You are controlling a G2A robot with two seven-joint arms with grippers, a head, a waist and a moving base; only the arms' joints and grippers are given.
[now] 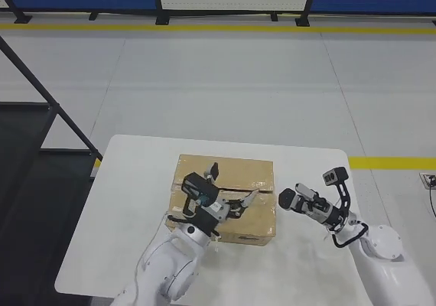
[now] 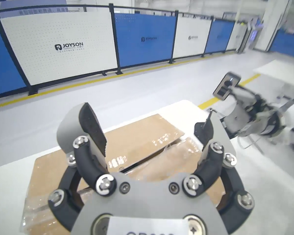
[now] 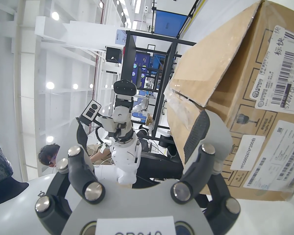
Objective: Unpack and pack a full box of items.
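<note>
My table is a white tabletop with rounded corners (image 1: 126,229), standing on a pale grey floor (image 1: 241,92) crossed by a yellow painted line (image 1: 401,162). A black metal frame (image 1: 50,115) rises at one side of the table. The brown cardboard box (image 1: 226,203) sits at the middle of the table, its top flaps down.

My left claw (image 1: 232,183) hovers over the box top, fingers spread wide with nothing between them. My right claw (image 1: 288,199) hangs just beside the box's right wall, also spread and holding nothing; I cannot tell whether its near pad touches the cardboard.

From my left wrist I see a fence of blue and white perforated panels (image 2: 147,42) across the floor. That view also shows glossy clear tape (image 2: 117,160) along the box seam, where one flap stands a little higher than the other, with my right arm off past the box's corner.

From my right wrist I see the box's side wall carrying white barcode labels (image 3: 281,84), and the flap edge overhanging that wall
</note>
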